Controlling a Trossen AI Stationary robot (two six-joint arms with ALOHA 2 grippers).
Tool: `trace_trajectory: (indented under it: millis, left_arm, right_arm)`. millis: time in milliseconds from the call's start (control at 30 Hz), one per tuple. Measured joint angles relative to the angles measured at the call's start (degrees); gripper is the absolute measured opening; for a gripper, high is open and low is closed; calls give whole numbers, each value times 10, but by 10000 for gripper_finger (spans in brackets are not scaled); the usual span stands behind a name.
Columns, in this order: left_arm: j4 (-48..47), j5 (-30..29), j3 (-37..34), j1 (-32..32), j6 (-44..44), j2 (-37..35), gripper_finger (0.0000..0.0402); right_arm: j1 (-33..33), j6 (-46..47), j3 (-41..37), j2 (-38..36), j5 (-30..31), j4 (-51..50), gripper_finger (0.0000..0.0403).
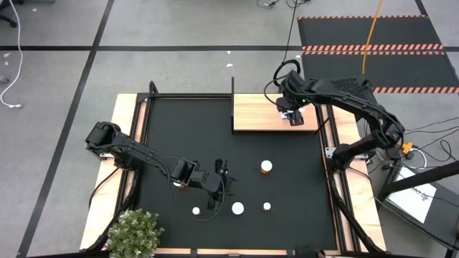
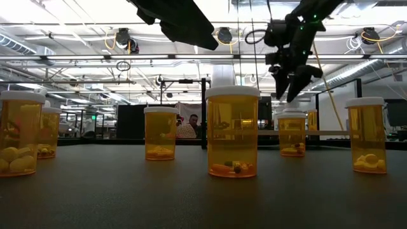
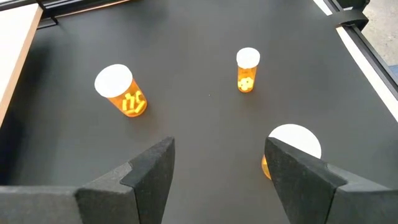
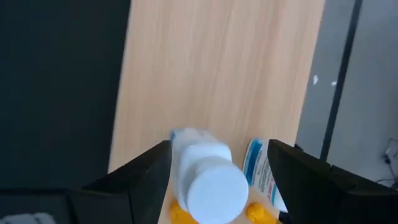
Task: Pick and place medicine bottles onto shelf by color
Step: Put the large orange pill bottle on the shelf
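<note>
Overhead, we see the right gripper [image 1: 295, 117] above the flat light-wood shelf board [image 1: 259, 115] at the far right of the black mat [image 1: 179, 136], with bottles too small to count under it. The left gripper [image 1: 221, 172] hangs over the near part of the mat. At least 5 white-capped medicine bottles stand on the mat: an orange one [image 1: 266, 168] near the middle, one partly hidden under the left arm and 3 along the near edge, at [image 1: 196, 211], [image 1: 237, 208] and [image 1: 267, 206]. A green leafy plant [image 1: 133, 233] sits at the near left corner.

At table height, we count several orange bottles with white caps, the closest [image 2: 233, 131] in the middle, holding a few pills. The right gripper [image 2: 289, 86] hangs just above another orange bottle [image 2: 291, 133] farther back, fingers apart and not touching it.

From the left wrist, we see that gripper's fingers [image 3: 152, 168] spread and gripping nothing, with 3 orange bottles on the mat: 1 [image 3: 119, 89] and another [image 3: 247, 69] well apart, a third [image 3: 292, 144] partly hidden behind a finger.

From the right wrist, we see fingers [image 4: 149, 171] parted either side of a white-capped bottle [image 4: 211, 180] standing on the shelf [image 4: 217, 68], not touching it. A labelled bottle [image 4: 261, 171] stands just beside it.
</note>
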Motion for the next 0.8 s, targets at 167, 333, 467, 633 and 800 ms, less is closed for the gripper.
trace_trajectory:
  millis: [167, 333, 467, 633, 800]
  left_arm:
    - [0, 0, 0, 0, 0, 0, 250]
    - [0, 0, 0, 0, -1, 0, 250]
    - [-1, 0, 0, 0, -4, 0, 250]
    - [-9, 0, 0, -5, -16, 0, 250]
    - [-24, 0, 0, -16, -22, 0, 250]
  right_arm:
    - [57, 104, 0, -46, 0, 22, 261]
    - [136, 313, 0, -87, -3, 54, 256]
    - [223, 420, -18, -102, 1, 80, 254]
    - [345, 516, -60, -109, 58, 148, 253]
    - [468, 582, -90, -108, 172, 206, 253]
